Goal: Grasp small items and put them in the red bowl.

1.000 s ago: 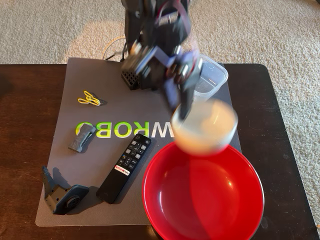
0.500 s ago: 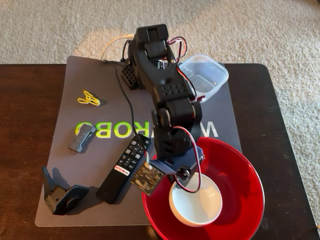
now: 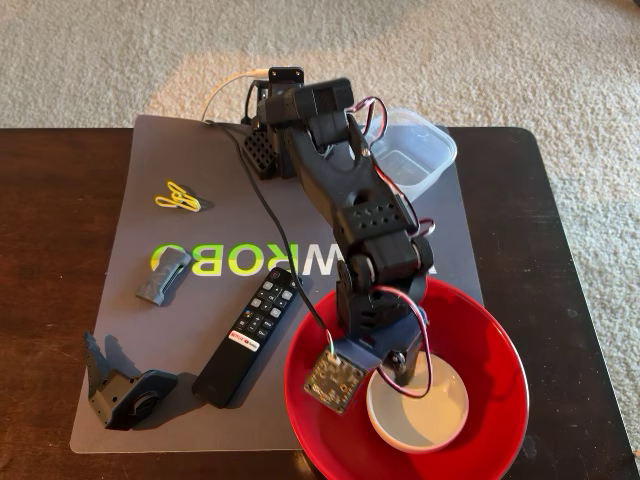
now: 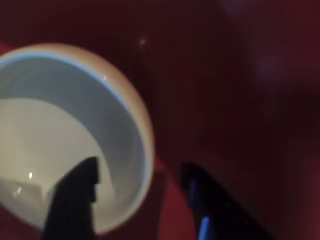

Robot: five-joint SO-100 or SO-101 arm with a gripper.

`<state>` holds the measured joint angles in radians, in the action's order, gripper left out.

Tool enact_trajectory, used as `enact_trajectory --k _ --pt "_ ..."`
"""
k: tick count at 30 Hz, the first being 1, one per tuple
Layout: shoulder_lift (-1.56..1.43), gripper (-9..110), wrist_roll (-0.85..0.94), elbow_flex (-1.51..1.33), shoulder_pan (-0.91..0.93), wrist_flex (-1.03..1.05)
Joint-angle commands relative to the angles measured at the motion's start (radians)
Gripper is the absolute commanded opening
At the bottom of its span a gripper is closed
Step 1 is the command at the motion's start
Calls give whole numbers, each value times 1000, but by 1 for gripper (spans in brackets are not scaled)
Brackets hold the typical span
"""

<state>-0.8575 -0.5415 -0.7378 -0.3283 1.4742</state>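
The large red bowl (image 3: 485,340) sits at the front right of the table. The small white bowl (image 3: 432,412) rests upright inside it and fills the left of the wrist view (image 4: 60,125), with the red bowl's inside (image 4: 230,75) around it. My gripper (image 3: 397,366) hangs over the red bowl, and in the wrist view (image 4: 137,166) it straddles the white bowl's rim. One finger (image 4: 75,195) is inside the rim and the other outside, with gaps on both sides. The black remote (image 3: 248,335), two dark grey parts (image 3: 163,275) (image 3: 125,392) and the clear tub (image 3: 415,150) lie on the mat.
A grey mat (image 3: 160,160) covers the dark wooden table (image 3: 50,250). Yellow clips (image 3: 180,198) lie at the mat's back left. The arm's base and cables stand at the back centre. Carpet lies beyond the table.
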Motion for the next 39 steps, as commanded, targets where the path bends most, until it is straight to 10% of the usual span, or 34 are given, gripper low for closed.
enact_trajectory --k 1,8,22,39 --pt "-190 32 8 43 20 72" --pt "-607 38 -80 -35 -2 230" --pt "-2390 37 -747 -1614 -238 219" --pt "-1588 37 -581 -1534 -793 67"
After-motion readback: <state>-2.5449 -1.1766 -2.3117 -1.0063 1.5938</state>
